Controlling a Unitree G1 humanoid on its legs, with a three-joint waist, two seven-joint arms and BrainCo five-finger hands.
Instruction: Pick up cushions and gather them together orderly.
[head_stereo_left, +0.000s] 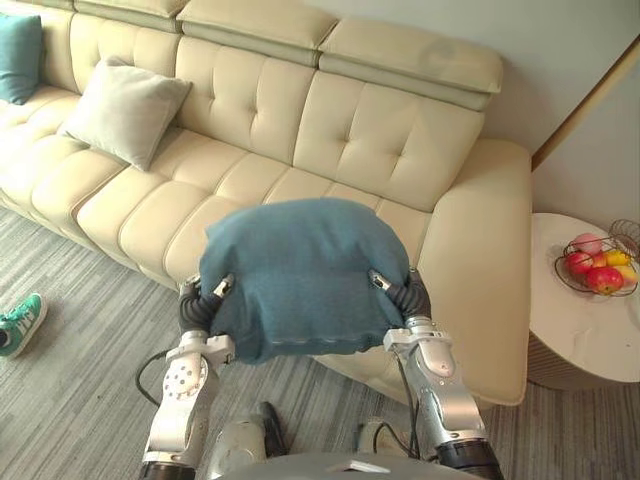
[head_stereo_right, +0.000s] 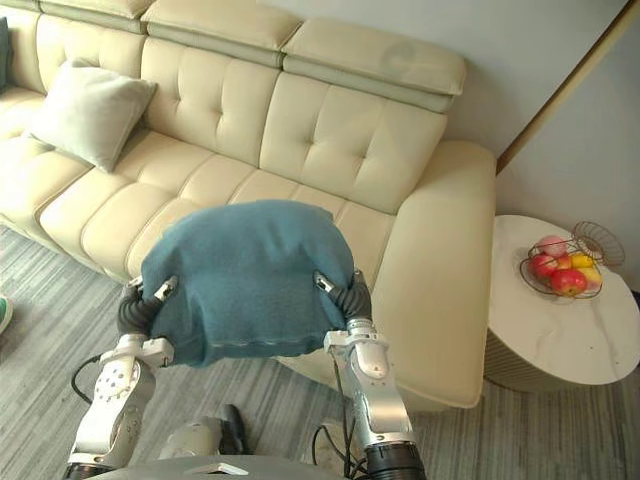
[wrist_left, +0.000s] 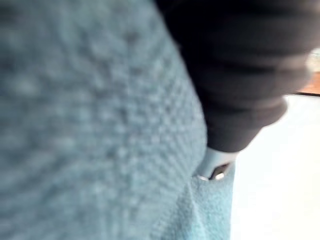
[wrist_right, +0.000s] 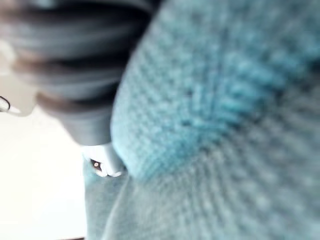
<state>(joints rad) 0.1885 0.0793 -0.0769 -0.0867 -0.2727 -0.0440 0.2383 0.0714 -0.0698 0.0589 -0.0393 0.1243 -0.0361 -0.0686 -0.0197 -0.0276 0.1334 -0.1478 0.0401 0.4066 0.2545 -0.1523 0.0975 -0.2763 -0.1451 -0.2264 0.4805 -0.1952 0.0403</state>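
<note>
Cushion: teal cushion (head_stereo_left: 300, 275) raised between left robot hand (head_stereo_left: 200, 300) and right robot hand (head_stereo_left: 405, 292), in front of sofa (head_stereo_left: 350, 140).
Grip: hidden by cloth; clenched or flat, cannot tell.
Risk: slipping down if held by side pressure alone; soft filling to blame.
Views: grey cushion (head_stereo_left: 125, 110) on sofa seat in head views; in wrist views, teal weave pressed close.

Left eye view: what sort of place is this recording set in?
Probably a home living room: a cream tufted sofa with a grey cushion on it, and a round side table beside its armrest holding a fruit basket.
</note>
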